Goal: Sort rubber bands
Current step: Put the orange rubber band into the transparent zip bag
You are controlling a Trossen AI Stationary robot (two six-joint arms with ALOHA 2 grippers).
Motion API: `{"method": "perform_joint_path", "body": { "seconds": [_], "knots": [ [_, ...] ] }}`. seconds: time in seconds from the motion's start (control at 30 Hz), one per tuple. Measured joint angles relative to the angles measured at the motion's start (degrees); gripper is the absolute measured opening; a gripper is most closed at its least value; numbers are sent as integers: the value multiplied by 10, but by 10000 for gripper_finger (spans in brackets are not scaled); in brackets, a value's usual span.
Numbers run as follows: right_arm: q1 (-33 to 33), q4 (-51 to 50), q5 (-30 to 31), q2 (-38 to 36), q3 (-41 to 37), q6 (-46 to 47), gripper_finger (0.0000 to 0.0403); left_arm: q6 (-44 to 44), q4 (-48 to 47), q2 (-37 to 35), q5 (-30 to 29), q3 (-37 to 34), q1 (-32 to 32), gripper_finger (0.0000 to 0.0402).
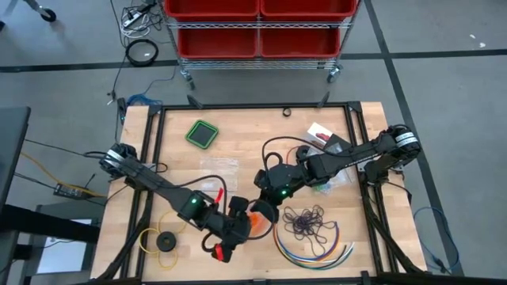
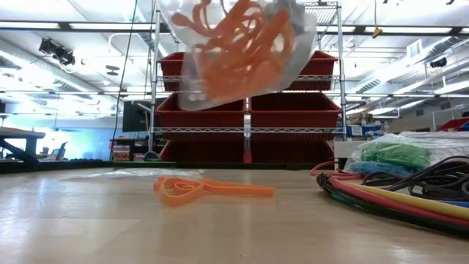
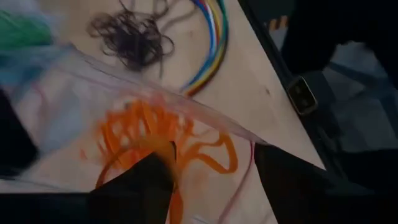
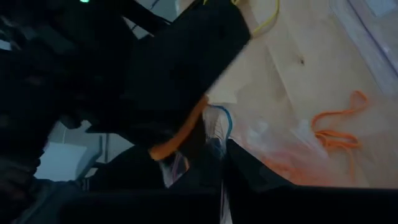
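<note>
Both pincers meet just below the centre of the high view, over the lower middle of the desk (image 1: 238, 158). The left pincer (image 1: 238, 226) reaches in from the left edge and the right pincer (image 1: 265, 207) from the right; between them hangs a clear plastic bag (image 2: 234, 51), lifted clear of the desk and filling the upper centre of the low view. The left wrist view shows the left pincer's fingers (image 3: 140, 186) standing apart on either side of the orange bunch, the bag film lying across them; they are not clamped on anything that can be made out. The right pincer's fingers are too dark and crowded in the right wrist view to tell whether they are apart or together. Holding the bag up most likely keeps its mouth accessible so one colour can be loaded. The bag holds the orange rubber bands (image 2: 245, 37), a loose tangle against the film. A few stray orange bands (image 2: 201, 191) lie on the desk below, left of centre in the low view, not yet bagged. The dark purple rubber bands (image 1: 307, 222) lie loose on the desk, lower right of the pincers in the high view, just above the curved multicoloured cables (image 1: 317, 252). Green rubber bands (image 2: 396, 155) and blue rubber bands (image 2: 374, 169) sit bagged at the right of the low view.
</note>
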Motion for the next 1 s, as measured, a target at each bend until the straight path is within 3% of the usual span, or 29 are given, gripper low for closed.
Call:
{"method": "perform_joint_path", "body": {
  "seconds": [0.23,0.47,0.63,1.0],
  "knots": [
    [0,5,0,0,0,-1,4,-14,-30,4,9,13,4,229],
    [0,5,-3,0,0,-2,4,-28,-150,4,-56,94,3,229],
    [0,6,-4,0,0,-1,4,-44,-159,3,6,112,-3,229],
    [1,5,-5,0,0,-11,4,-86,-291,4,-13,148,-26,212]
  ]
}}
